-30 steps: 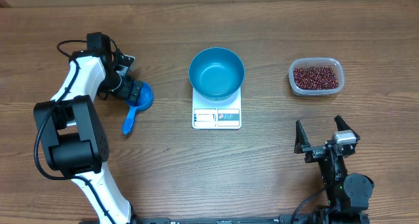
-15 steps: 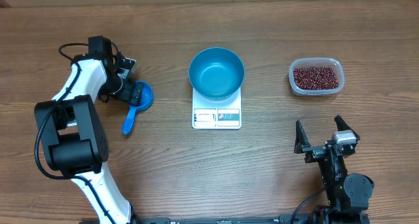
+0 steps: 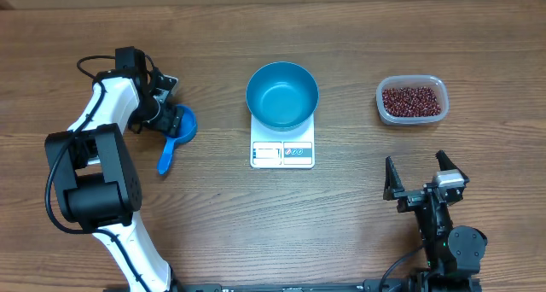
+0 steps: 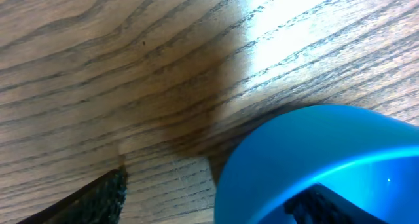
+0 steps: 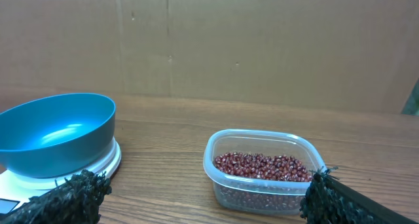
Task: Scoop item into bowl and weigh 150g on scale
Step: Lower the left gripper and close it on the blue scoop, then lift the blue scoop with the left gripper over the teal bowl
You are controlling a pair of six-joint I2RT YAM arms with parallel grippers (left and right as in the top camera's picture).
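Closing left gripper (image 3: 169,117): I'm narrowing it over the scoop (image 3: 177,132) rim, left of the scale (image 3: 282,153); not clamped yet.
Right gripper (image 3: 420,178): idling, spread wide.
Beans (image 3: 412,101): waiting in the tub (image 3: 381,94), right of the scale.

The scoop (image 4: 294,158) fills the lower right of the left wrist view blurred, cut off at right and bottom. Overhead, the display of the scale (image 3: 282,153) is too small to read.

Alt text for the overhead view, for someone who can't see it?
An empty blue bowl sits on a white scale centrally, a clear tub of red-brown beans to its right. The left gripper has its jaws at a blue scoop; the right gripper hangs open, empty.
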